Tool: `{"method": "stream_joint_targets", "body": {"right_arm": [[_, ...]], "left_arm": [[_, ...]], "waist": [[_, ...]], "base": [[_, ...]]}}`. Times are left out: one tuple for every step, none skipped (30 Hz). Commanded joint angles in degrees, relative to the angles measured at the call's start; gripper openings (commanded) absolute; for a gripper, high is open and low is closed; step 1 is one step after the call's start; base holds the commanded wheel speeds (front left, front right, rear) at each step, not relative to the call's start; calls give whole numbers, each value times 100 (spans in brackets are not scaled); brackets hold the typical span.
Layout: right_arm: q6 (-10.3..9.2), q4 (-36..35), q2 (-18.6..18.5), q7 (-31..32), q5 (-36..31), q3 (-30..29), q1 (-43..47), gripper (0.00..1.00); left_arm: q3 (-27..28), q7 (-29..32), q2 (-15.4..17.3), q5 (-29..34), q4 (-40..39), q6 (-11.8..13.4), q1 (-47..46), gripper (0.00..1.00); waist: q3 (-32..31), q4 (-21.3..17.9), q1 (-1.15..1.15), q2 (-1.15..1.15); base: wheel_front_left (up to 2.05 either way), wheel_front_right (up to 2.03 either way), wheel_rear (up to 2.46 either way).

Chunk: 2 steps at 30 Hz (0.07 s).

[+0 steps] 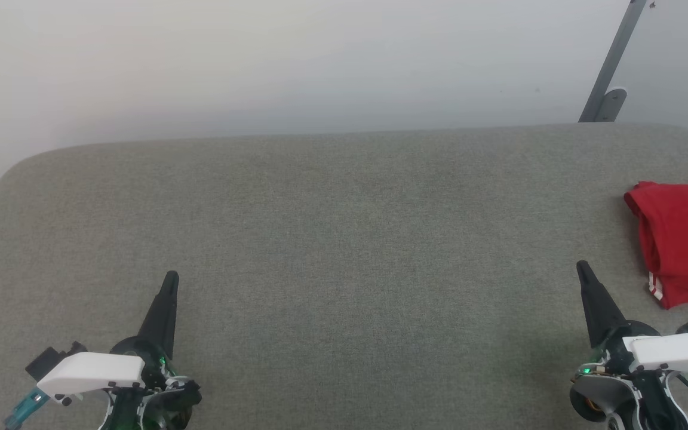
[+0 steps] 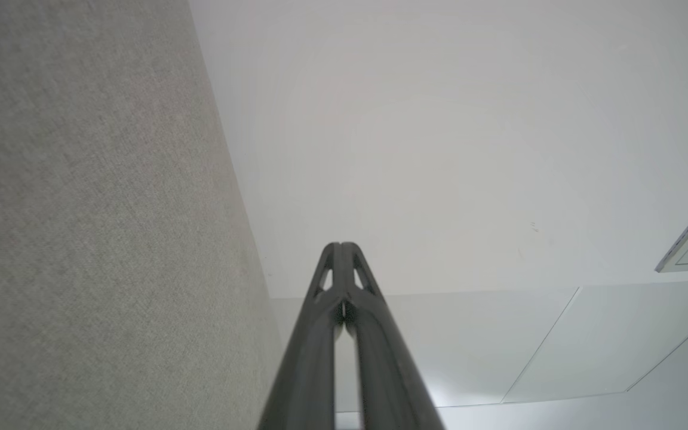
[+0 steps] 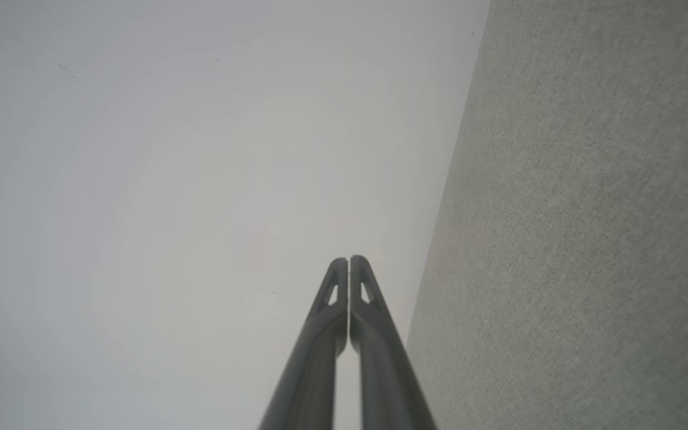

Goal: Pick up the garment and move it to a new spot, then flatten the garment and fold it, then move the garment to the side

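The folded garment point(image 1: 681, 239) lies on the grey table point(image 1: 332, 239), just right of the right gripper point(image 1: 583, 269). Both grippers are pinched together, empty, with the left gripper point(image 1: 171, 279) well apart from it.

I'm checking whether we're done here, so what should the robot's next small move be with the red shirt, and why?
Probably none beyond parking: the garment lies compactly folded at the right edge of the table, and the left end effector and right end effector are shut, empty, apart from it.
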Motion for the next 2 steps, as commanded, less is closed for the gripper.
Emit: {"method": "stream_joint_targets", "body": {"right_arm": [[0,-16,19,13,25,-3,-28,0],[0,-16,19,13,25,-2,-28,0]], "left_arm": [[-1,16,-14,-19,-12,-14,-64,0],[-1,16,-14,-19,-12,-14,-64,0]], "waist": [[0,0,0,0],[0,0,0,0]], "base": [[0,0,0],[0,0,0]]}}
